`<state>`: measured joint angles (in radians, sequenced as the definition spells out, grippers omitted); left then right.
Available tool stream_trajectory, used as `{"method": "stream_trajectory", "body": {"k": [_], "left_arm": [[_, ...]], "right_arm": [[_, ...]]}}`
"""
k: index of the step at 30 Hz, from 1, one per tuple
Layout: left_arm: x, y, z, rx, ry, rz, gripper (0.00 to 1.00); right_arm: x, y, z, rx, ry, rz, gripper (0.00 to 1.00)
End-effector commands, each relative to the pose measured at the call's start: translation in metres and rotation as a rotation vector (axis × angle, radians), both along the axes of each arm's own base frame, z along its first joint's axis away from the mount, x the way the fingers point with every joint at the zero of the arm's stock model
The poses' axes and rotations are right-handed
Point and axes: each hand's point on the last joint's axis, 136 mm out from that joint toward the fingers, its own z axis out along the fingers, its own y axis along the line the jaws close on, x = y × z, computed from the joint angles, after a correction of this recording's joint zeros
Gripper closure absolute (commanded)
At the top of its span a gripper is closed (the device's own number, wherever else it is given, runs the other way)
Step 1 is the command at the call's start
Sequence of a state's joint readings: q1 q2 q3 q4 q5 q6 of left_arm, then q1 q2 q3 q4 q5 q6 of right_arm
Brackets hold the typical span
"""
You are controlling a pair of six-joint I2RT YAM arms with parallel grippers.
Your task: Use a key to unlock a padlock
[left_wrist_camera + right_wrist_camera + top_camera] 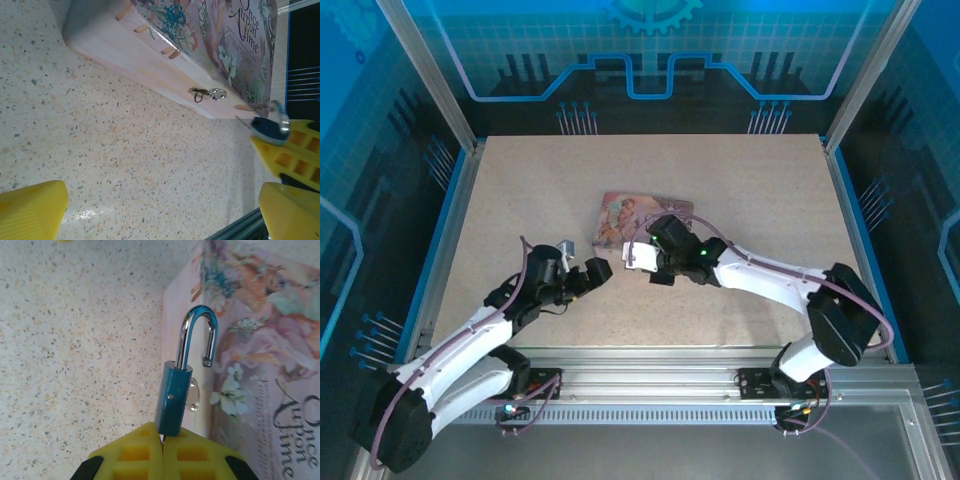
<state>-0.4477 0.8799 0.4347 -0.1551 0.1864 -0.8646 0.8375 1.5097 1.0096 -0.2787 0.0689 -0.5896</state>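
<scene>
Blue padlock [173,400], shackle [199,315] open, key in base pinched in right pincer [162,439], left pincer [162,200] spread wide

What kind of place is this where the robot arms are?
Probably a robot lab's test booth: the left arm and right arm are bolted to a speckled table, with metal frame rails around it and blue gear-patterned walls.

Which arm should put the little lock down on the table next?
Right, most likely. The right gripper is shut on the key in the padlock, whose loop has swung open, beside the pink box. The left gripper is open, holding nothing, over the table.
</scene>
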Motion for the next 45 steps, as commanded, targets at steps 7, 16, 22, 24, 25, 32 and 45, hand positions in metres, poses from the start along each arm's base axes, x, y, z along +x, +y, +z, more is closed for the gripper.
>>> {"method": "stream_trajectory", "body": {"k": [7, 16, 22, 24, 25, 32, 45], "left_arm": [[0.005, 0.001, 0.011, 0.034, -0.012, -0.015, 0.01], [0.022, -0.005, 0.015, 0.046, -0.025, -0.020, 0.01], [0.031, -0.008, 0.013, 0.042, -0.021, -0.013, 0.01], [0.032, -0.008, 0.012, 0.042, -0.015, -0.014, 0.01], [0.032, -0.008, 0.012, 0.041, -0.014, -0.013, 0.01], [0.031, -0.005, 0.010, 0.047, -0.005, -0.005, 0.01], [0.033, 0.004, 0.006, 0.063, 0.008, 0.020, 0.01]], "right_arm": [[0.004, -0.044, 0.035, 0.136, -0.017, -0.246, 0.99], [0.048, -0.144, 0.032, 0.152, 0.022, -0.746, 1.00], [0.069, -0.222, 0.000, 0.007, 0.096, -1.116, 0.99], [0.071, -0.237, -0.016, -0.046, 0.145, -1.190, 1.00], [0.073, -0.244, -0.025, -0.085, 0.156, -1.214, 1.00], [0.074, -0.252, -0.070, -0.218, 0.246, -1.240, 0.99], [0.073, -0.252, -0.070, -0.197, 0.275, -1.312, 0.64]]}}
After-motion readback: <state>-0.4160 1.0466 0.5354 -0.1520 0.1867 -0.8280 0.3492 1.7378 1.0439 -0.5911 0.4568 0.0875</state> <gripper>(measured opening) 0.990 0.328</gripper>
